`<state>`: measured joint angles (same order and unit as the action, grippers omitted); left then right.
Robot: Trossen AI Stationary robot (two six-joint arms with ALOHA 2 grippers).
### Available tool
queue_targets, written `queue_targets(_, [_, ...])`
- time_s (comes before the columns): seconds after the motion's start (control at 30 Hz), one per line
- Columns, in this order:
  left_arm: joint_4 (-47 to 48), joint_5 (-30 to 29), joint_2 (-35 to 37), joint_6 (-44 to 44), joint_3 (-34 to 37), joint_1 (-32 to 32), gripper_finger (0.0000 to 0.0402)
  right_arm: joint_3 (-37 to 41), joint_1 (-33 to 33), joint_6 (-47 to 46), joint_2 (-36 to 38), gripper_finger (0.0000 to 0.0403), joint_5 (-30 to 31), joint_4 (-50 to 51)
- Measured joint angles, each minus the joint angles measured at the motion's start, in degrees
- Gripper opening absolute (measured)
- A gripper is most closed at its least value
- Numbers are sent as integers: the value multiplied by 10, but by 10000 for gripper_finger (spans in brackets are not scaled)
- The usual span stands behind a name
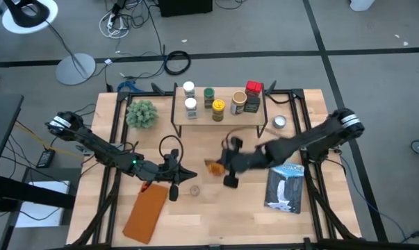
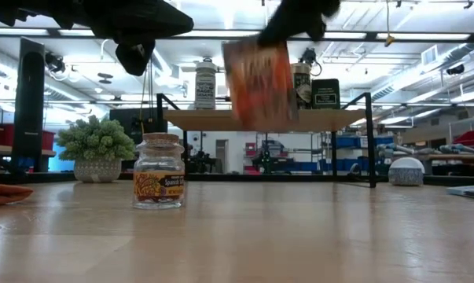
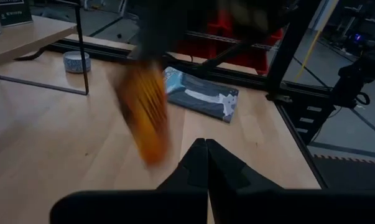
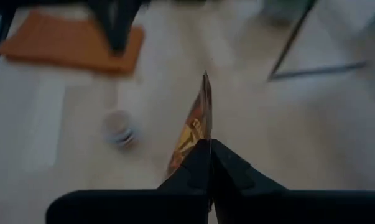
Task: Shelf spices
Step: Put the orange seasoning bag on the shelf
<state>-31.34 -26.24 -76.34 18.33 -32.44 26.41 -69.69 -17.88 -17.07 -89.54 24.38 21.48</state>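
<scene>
Carrying the amber packet (image 1: 213, 167) is the step in hand: the right gripper (image 4: 209, 144) has its fingers clenched on the packet's edge and holds it clear of the tabletop (image 1: 216, 215), in front of the shelf (image 1: 226, 115), where seven spices stand on the plank, among them the red box (image 1: 253, 87) and a dark tin (image 1: 251, 103). From the low camera the packet hangs about level with the plank, though it is blurred, so its exact height is hard to judge. The left gripper (image 3: 206, 163) waits above the table near the orange pad (image 1: 146, 212), fingers pressed together on nothing. A small glass jar (image 2: 158, 171) sits on the table, not yet shelved. Next, I judge, the packet must go forward over the plank's front edge into the free stretch between the jars, then be released without toppling.
</scene>
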Motion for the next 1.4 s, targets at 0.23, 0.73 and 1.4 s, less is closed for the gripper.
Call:
queue_targets(0.23, [2,0,0,-2,0,-9,1,-126,99,145,94,1,0,99])
queue_targets(0.73, [38,91,2,-103,0,-112,1,-296,426,312,-2,0,-164,113])
queue_targets(1.4, [38,104,2,-58,0,-123,1,-275,499,308,-38,0,-247,219])
